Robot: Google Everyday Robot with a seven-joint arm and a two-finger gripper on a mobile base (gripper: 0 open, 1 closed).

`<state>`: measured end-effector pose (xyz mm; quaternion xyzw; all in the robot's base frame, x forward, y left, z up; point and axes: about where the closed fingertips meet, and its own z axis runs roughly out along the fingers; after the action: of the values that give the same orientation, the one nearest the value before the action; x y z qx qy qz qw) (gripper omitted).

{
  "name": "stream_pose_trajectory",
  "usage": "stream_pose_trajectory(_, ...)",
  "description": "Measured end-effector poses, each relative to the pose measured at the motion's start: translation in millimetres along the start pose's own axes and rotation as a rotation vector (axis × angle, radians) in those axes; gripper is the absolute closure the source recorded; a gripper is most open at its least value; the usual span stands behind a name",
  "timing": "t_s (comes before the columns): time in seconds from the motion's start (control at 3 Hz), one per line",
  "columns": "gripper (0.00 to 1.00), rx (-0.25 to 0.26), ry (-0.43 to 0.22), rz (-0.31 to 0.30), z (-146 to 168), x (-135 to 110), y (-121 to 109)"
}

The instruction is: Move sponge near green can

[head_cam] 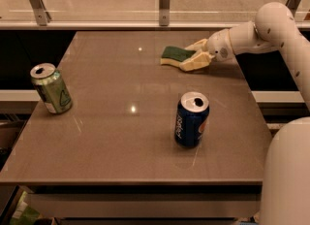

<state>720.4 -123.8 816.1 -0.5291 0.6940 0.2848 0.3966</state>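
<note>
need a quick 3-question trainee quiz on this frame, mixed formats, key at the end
1. True or false: the sponge lies right beside the green can.
2. Which object stands nearest the front edge of the table? A) sponge B) green can C) blue can
3. Fill in: in the camera view, the gripper is at the sponge's ___ end.
Key: 1 false, they are far apart; 2 C; 3 right.
</note>
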Motion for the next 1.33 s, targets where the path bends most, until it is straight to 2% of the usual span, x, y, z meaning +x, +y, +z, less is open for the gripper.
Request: stream_pose_trajectory(1.33,1.00,0.000,0.000,0.000,-0.1,0.0,0.0)
